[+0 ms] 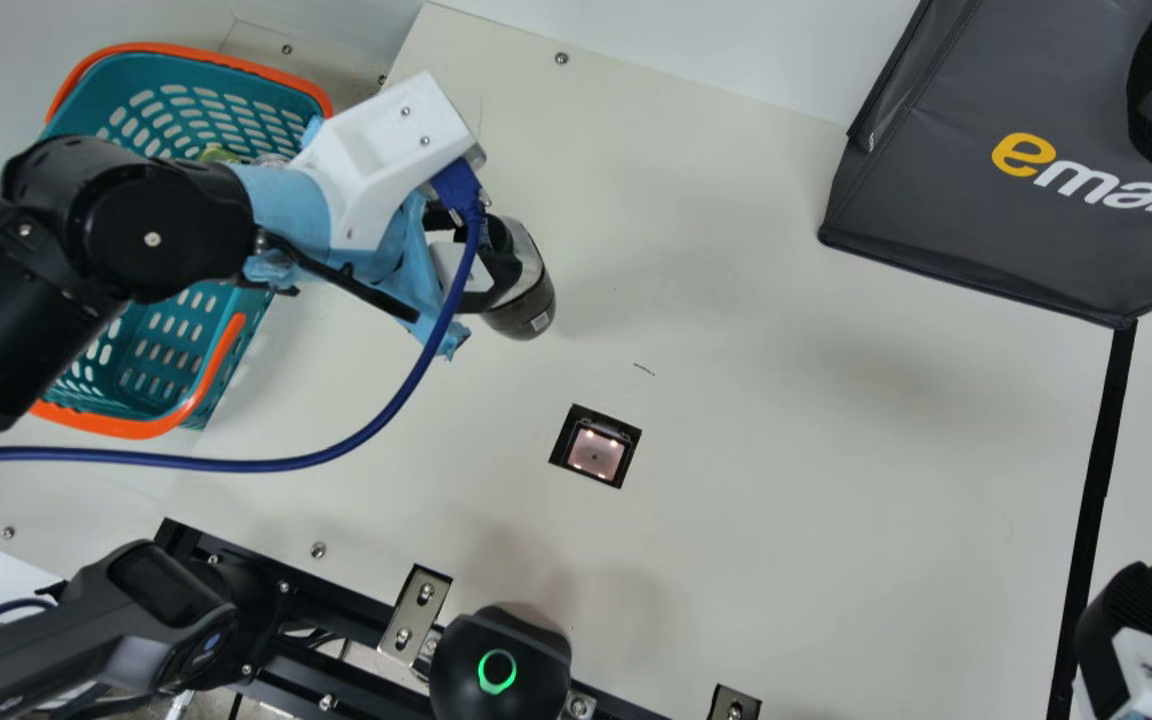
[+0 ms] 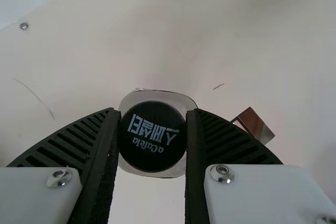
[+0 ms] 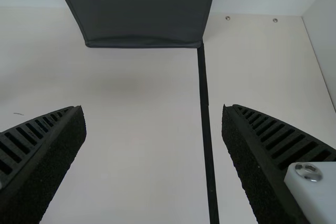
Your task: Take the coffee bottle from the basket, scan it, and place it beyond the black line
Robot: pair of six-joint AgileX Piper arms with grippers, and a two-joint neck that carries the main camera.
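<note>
Item 1: coffee bottle [image 1: 535, 305]. You are seeing it out of the basket [image 1: 86, 95], which is lying toward 9 o'clock of it in the main view. Its base is not touching the bench [image 1: 816, 480].

Item 2: left fingers [image 2: 107, 145]. They are pinching the bottle at its dark cap [image 2: 152, 150].

Item 3: right fingers [image 3: 58, 150]. They are spread wide, holding nothing, with the black line [image 1: 1101, 460] running between them in the right wrist view.

Item 4: scan window [image 1: 595, 455]. It is glowing at the bottle's 5 o'clock.

Hazards, for your attention:
(a) Missed read. A pale label patch [image 1: 541, 322] is showing near the base (possibly the code, though you are guessing); if it is facing away from the window, you may be needing a turn of the wrist.
(b) Swing or slip. The grip is sitting high, so a brisk carry may be tipping the bottle.
(c) Fouling. The blue cable [image 1: 246, 465] is looping at 8 o'clock and could be snagging during the move.
(d) Short placement. The line is lying toward 4 o'clock, well apart; an early release would be leaving the bottle on the wrong side. The right arm, waiting there, could be obstructing you.
</note>
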